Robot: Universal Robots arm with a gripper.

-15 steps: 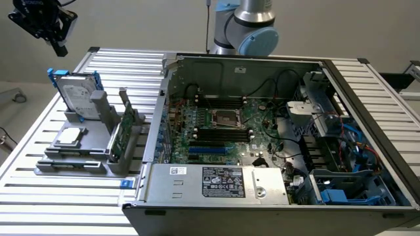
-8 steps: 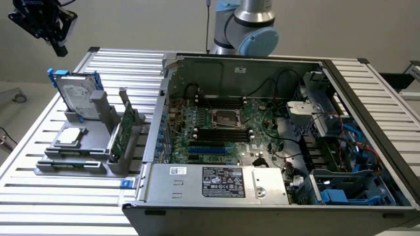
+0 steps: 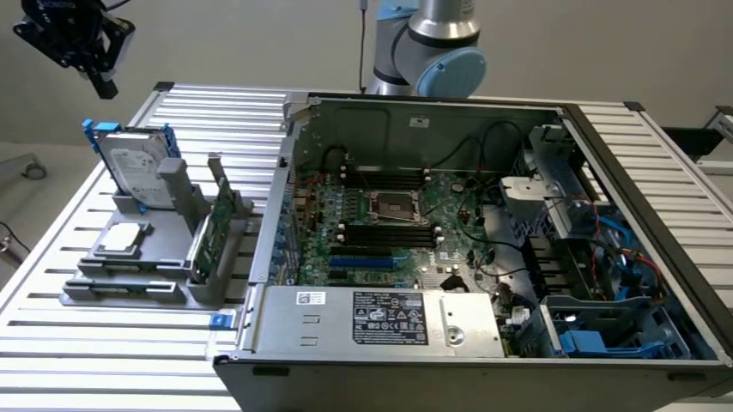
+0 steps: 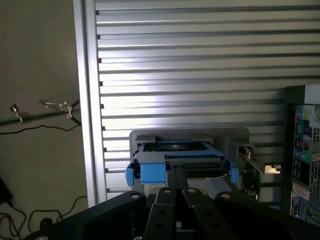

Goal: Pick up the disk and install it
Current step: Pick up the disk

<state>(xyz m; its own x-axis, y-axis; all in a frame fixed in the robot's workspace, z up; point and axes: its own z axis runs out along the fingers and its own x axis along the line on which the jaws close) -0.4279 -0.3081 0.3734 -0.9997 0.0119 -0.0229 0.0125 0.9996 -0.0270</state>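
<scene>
The disk (image 3: 136,172) stands on edge in a grey holder at the exterior view's left, its white label showing and its blue carrier frame around it. From the wrist view I look down on the disk's top edge (image 4: 175,159) with blue clips at both ends. My gripper (image 3: 101,84) hangs high above the disk, well apart from it. The black fingers (image 4: 170,192) meet at their tips, so the gripper (image 4: 178,181) is shut with nothing in it.
The grey holder (image 3: 126,287) also carries a small square silver chip (image 3: 124,240) and an upright green circuit card (image 3: 212,227). An open computer case (image 3: 343,322) with its motherboard takes up the middle and right of the slatted aluminium table (image 3: 115,343). Blue drive bays (image 3: 596,336) sit at its near right corner.
</scene>
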